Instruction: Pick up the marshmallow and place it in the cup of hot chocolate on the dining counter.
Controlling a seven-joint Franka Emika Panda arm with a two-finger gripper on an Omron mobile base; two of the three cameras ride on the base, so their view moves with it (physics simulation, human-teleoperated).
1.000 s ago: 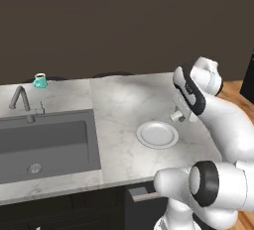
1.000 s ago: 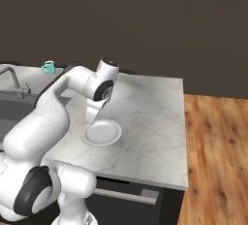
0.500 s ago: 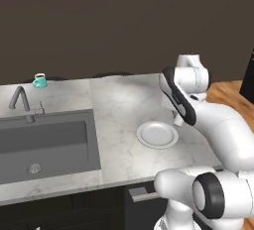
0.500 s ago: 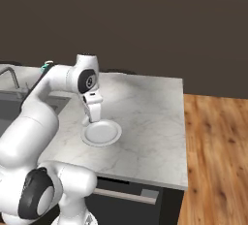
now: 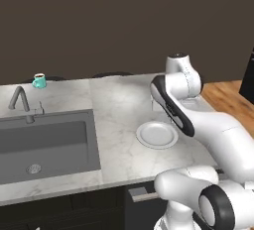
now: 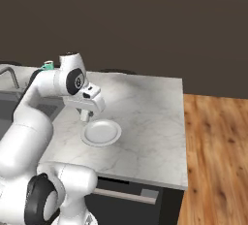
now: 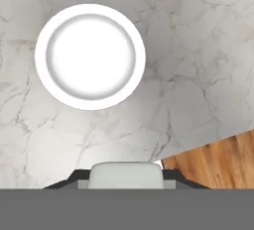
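My gripper [image 6: 85, 117] hangs above the dining counter [image 5: 117, 106], just beyond the far edge of a round white plate [image 6: 101, 133]. In the hand view the gripper [image 7: 126, 178] is shut on the marshmallow [image 7: 126, 173], a pale soft block between the two dark tips. Below and ahead of it lies the plate [image 7: 90, 56]. The cup of hot chocolate [image 5: 39, 81], a small teal mug, stands at the counter's far left corner behind the faucet, well away from the gripper. From the right base camera the cup [image 6: 47, 65] peeks out beside my arm.
An inset grey sink [image 5: 44, 142] with a faucet [image 5: 20, 100] takes up the left part of the counter between plate and cup. The counter's right edge drops to a wooden floor [image 6: 218, 161]. Bare marble lies behind the plate [image 5: 157, 135].
My arm has shifted slightly left, carrying the shut gripper from the plate's right side to just past its far edge. Plate and cup have stayed put.
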